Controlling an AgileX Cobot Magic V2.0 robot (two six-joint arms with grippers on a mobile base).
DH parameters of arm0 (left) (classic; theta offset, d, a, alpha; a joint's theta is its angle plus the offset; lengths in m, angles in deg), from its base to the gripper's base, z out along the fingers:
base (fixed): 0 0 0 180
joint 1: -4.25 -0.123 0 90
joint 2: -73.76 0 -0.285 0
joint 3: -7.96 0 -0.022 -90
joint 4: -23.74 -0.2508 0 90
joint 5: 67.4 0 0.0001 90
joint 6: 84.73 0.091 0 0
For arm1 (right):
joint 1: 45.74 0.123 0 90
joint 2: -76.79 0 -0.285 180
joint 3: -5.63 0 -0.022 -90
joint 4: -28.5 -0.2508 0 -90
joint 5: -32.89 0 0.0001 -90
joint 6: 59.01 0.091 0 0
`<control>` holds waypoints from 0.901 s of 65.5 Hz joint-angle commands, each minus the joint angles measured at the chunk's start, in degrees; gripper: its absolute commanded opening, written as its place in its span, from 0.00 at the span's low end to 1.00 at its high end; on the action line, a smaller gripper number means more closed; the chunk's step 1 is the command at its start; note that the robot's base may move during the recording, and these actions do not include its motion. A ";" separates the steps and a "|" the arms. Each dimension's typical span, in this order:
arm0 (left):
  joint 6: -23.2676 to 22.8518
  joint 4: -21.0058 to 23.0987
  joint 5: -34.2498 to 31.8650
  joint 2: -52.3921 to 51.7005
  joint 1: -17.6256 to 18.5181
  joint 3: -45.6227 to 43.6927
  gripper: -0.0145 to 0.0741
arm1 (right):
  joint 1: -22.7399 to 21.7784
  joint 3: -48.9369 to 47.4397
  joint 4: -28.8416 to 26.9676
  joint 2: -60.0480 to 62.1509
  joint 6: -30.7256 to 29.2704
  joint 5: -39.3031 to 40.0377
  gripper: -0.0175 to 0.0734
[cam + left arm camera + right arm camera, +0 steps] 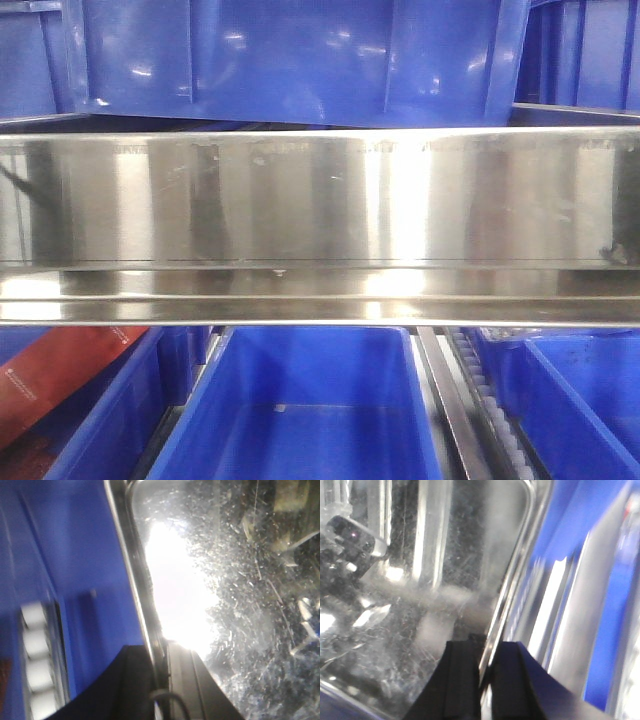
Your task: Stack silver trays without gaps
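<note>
Left gripper [161,682] sits at 6 o'clock in the left wrist view. Its two black fingers [132,685] are closed on the thin rim of the silver tray [240,630], one finger on each side of the rim. The tray fills the view from 12 to 5 o'clock. Its flat bottom is shiny and full of little scratches, and a big white glare sits in the middle. A blue bin [75,560] lies just beside the tray's rim, toward 9 o'clock. A row of white rollers [34,660] shows at 8 o'clock.

The right gripper [486,682] sits at 6 o'clock in the right wrist view. It is closed on the tray's rim too, with one black finger inside the tray and one outside. In that view the tray [420,595] fills the side from 7 to 12 o'clock, and its round corner is at 1 o'clock. Some blue plastic [580,525] shows past the rim, toward 2 o'clock, but that side is blurry.

In the front view a long steel rail [320,210] runs from 9 to 3 o'clock, right across the middle. One blue bin [300,50] is above it at 12 o'clock. Another [310,410] is below it at 6 o'clock. A red thing [55,380] leans at 8 o'clock. I cannot tell if the tray rests on another tray.
</note>
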 commanded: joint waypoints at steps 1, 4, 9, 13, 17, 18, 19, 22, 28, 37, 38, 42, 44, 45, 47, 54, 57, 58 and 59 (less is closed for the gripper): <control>1.12 -0.21 -6.32 -1.23 0.41 -1.72 0.15 | 0.31 -1.08 -1.83 0.83 -1.48 5.37 0.12; 1.12 -0.99 -8.22 -1.23 0.41 -1.79 0.15 | 0.31 -1.08 -2.03 0.83 -1.48 7.09 0.12; 1.12 -1.83 -11.01 -1.23 0.41 -1.94 0.15 | 0.31 -1.08 -2.61 0.83 -1.48 9.46 0.12; 1.12 -2.47 -12.94 -1.23 0.41 -1.94 0.15 | 0.31 -1.08 -3.28 0.71 -1.48 11.32 0.12; 1.12 -2.79 -14.56 -1.23 0.41 -1.94 0.15 | 0.31 -1.08 -3.38 0.71 -1.48 13.11 0.12; 1.12 -2.79 -14.92 -1.23 0.41 -1.94 0.15 | 0.31 -1.08 -3.38 0.62 -1.48 13.57 0.12; 1.12 -2.79 -15.31 -1.23 0.41 -1.94 0.15 | 0.31 -1.08 -3.38 0.62 -1.48 14.29 0.12; 1.12 -2.79 -16.22 -1.23 0.41 -1.94 0.15 | 0.31 -1.08 -3.38 0.62 -1.48 15.34 0.12; 1.12 -2.79 -17.31 -1.23 0.41 -1.94 0.15 | 0.31 -1.08 -3.38 0.62 -1.48 16.36 0.12; 1.12 -2.79 -17.40 -1.23 0.41 -1.94 0.15 | 0.31 -1.08 -3.38 0.62 -1.48 16.47 0.12; 1.12 -2.79 -17.40 -1.23 0.41 -1.94 0.15 | 0.31 -1.08 -3.38 0.62 -1.48 16.47 0.12; 1.12 -2.79 -17.40 -1.23 0.41 -1.94 0.15 | 0.31 -1.08 -3.38 0.62 -1.48 16.47 0.12; 1.12 -2.79 -17.40 -1.23 0.41 -1.94 0.15 | 0.31 -1.08 -3.38 0.62 -1.48 16.47 0.12; 1.12 -2.79 -17.40 -1.23 0.41 -1.94 0.15 | 0.31 -1.08 -3.38 0.62 -1.48 16.47 0.12; 1.12 -2.79 -17.40 -1.23 0.41 -1.94 0.15 | 0.31 -1.08 -3.38 0.62 -1.48 16.47 0.12; 1.12 -2.79 -17.40 -1.23 0.41 -1.94 0.15 | 0.31 -1.08 -3.38 0.62 -1.48 16.47 0.12; 1.12 -2.79 -17.40 -1.23 0.41 -1.94 0.15 | 0.31 -1.08 -3.38 0.62 -1.48 16.47 0.12; 1.12 -2.79 -17.40 -1.23 0.41 -1.94 0.15 | 0.31 -1.08 -3.38 0.62 -1.48 16.47 0.12; 1.12 -2.79 -17.40 -1.23 0.41 -1.94 0.15 | 0.31 -1.08 -3.38 0.62 -1.48 16.47 0.12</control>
